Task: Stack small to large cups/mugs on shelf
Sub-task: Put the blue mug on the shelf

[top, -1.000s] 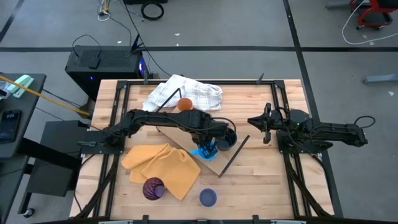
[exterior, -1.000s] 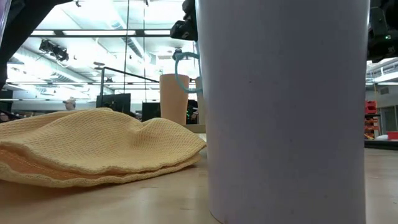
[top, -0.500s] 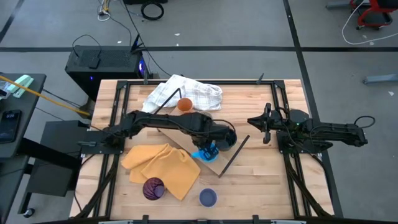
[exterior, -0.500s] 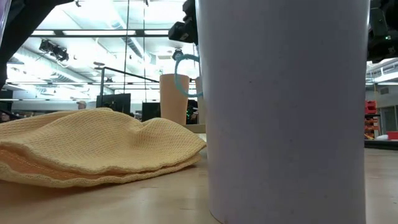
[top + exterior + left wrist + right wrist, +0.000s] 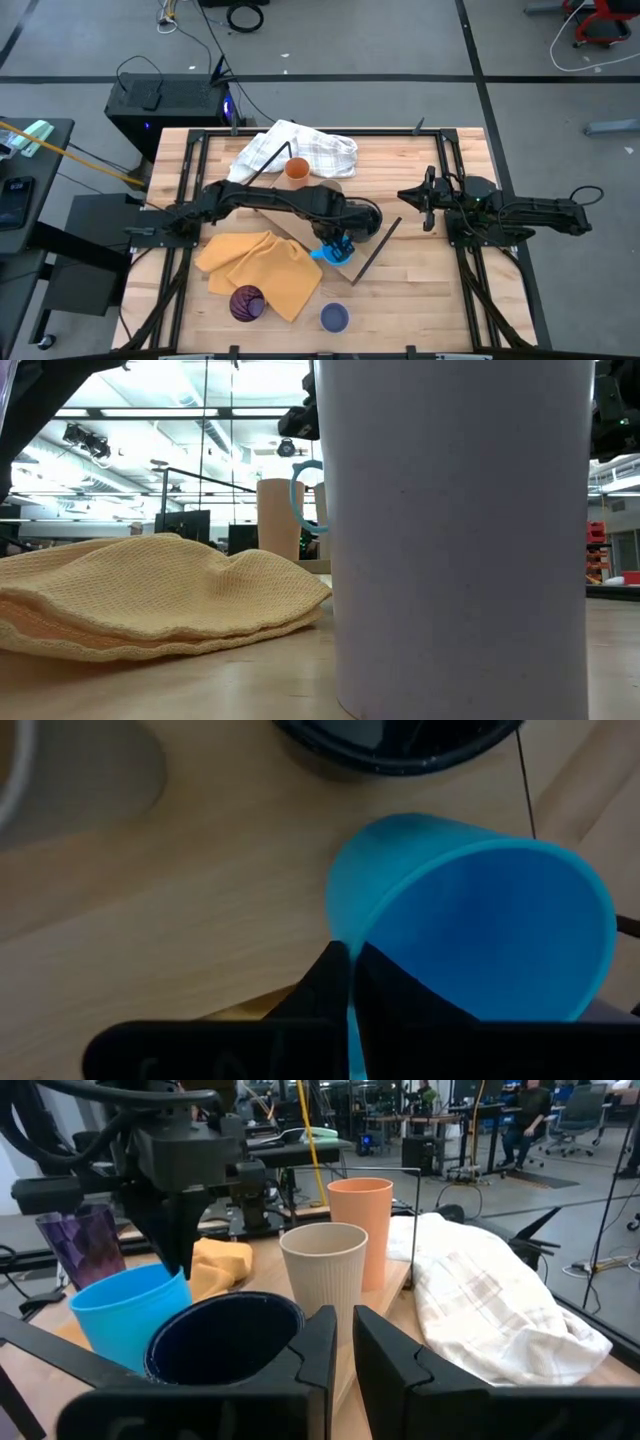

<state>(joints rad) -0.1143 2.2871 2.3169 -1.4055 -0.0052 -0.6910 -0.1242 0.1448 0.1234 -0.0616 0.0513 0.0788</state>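
My left gripper (image 5: 340, 243) reaches over the light-wood shelf board (image 5: 347, 268) and is shut on the bright blue mug (image 5: 333, 252), which also shows in the left wrist view (image 5: 470, 920). The dark navy mug (image 5: 225, 1340) stands beside it on the board, mostly under the arm in the high view. The tan cup (image 5: 323, 1270) and orange cup (image 5: 297, 168) stand upright farther back. The dark purple cup (image 5: 247, 302) and the lavender-blue cup (image 5: 334, 318) stand near the table's near edge. My right gripper (image 5: 405, 196) waits, slightly open, at the right of the board. My left gripper pinches the blue mug's rim (image 5: 345, 935) from above, one finger (image 5: 400, 1005) inside the mug and one (image 5: 322, 975) outside. The mug sits tilted in the hold, its handle (image 5: 303, 495) showing in the low view. I cannot tell whether its base touches the board.
A yellow-orange cloth (image 5: 260, 265) lies left of the board, a white checked cloth (image 5: 300, 150) at the far side. Black frame rods (image 5: 375, 248) edge the board. The lavender-blue cup (image 5: 460, 540) blocks most of the low view. People sit in the room behind.
My left gripper has carried the blue mug a little toward the table's near edge and downward, away from the navy mug. In the low view the mug's handle has sunk and shifted right. The right arm has kept still.
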